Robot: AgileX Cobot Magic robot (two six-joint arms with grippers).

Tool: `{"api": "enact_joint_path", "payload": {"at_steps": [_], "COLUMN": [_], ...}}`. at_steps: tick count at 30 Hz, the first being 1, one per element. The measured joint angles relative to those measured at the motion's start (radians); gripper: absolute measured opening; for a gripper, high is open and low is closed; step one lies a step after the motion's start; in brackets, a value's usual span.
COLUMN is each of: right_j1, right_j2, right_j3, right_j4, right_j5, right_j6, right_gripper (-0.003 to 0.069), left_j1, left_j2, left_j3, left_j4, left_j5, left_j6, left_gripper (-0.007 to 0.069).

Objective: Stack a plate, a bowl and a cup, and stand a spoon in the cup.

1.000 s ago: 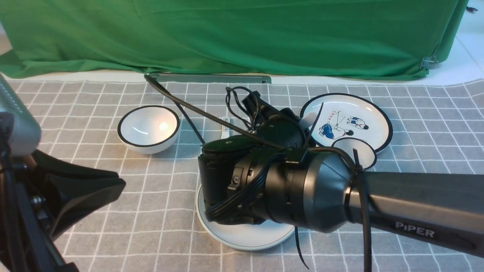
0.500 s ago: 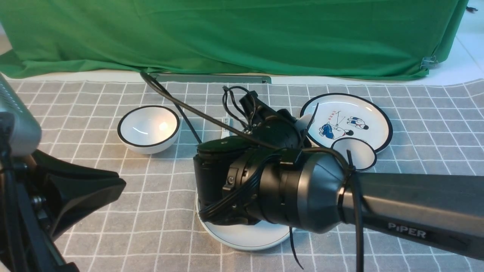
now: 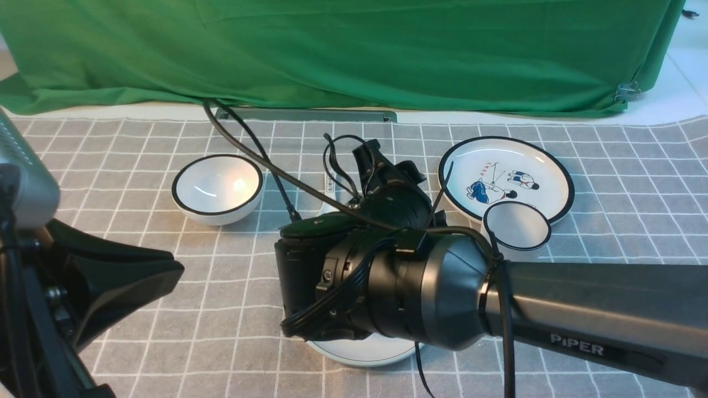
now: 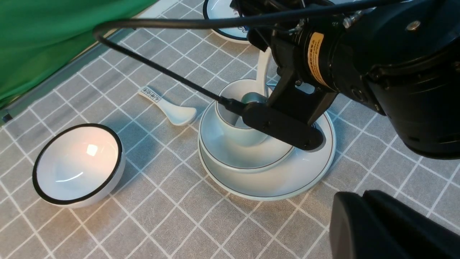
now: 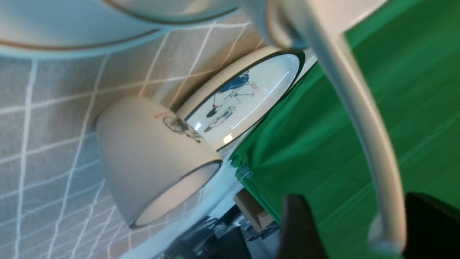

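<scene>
Clock laid on the front view: twelve is away from the robot, centre at the stack.

Left gripper: out at 9, well apart from the stack, fingers pressed together, nothing in them. Black-rimmed bowl at 10, small patterned spoon between 11 and 12. Neither is in play.

Stack: plate on the cloth, bowl on the plate, cup in the bowl. Spoon has its scoop down in the cup, handle leaning out toward 1.

Right gripper: at the handle's upper end, jaws apart, handle free between them and nearer one finger than the other.

Judgement: the step is clearing away from the stood spoon. Best done by backing off along the handle's own line, up and toward 1, jaws wide, no sideways swing. A nudge from the nearer finger could lever the spoon out or shift the cup. Mind the cartoon plate at 1, the black-rimmed cup at 2, and the cable passing low by the cup.
</scene>
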Motion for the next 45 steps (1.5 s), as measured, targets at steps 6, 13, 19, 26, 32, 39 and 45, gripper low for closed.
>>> {"api": "enact_joint_path", "payload": {"at_steps": [6, 13, 19, 26, 32, 39, 45], "right_j1": [0.020, 0.076, 0.033, 0.026, 0.026, -0.111, -0.528], "right_j2": [-0.056, -0.355, -0.642, -0.774, -0.857, -1.043, -1.319], "right_j3": [0.000, -0.010, -0.010, -0.010, -0.009, 0.209, 0.734], "right_j4": [0.005, 0.113, 0.550, 0.609, 0.606, 0.631, 0.795], "right_j5": [0.001, 0.002, 0.006, 0.005, 0.007, -0.074, -0.496], "right_j6": [0.089, 0.402, 0.611, 0.684, 0.687, 0.705, 0.583], "right_gripper": [0.0461, 0.0400, 0.0084, 0.0038, 0.0020, 0.0017, 0.0017], "left_j1": [0.000, 0.000, 0.000, 0.000, 0.000, 0.000, 0.000], "left_j2": [0.000, 0.000, 0.000, 0.000, 0.000, -0.003, -0.003], "left_j3": [0.000, 0.000, 0.000, 0.000, 0.000, 0.000, 0.000], "left_j4": [-0.001, -0.001, -0.001, -0.002, -0.002, -0.002, -0.003], "left_j5": [0.000, 0.000, 0.000, 0.000, 0.000, 0.000, 0.000], "left_j6": [0.000, 0.000, 0.000, 0.000, 0.000, 0.000, 0.000], "left_gripper": [0.0011, 0.0011, 0.0011, 0.0011, 0.0011, 0.0011, 0.0011]}}
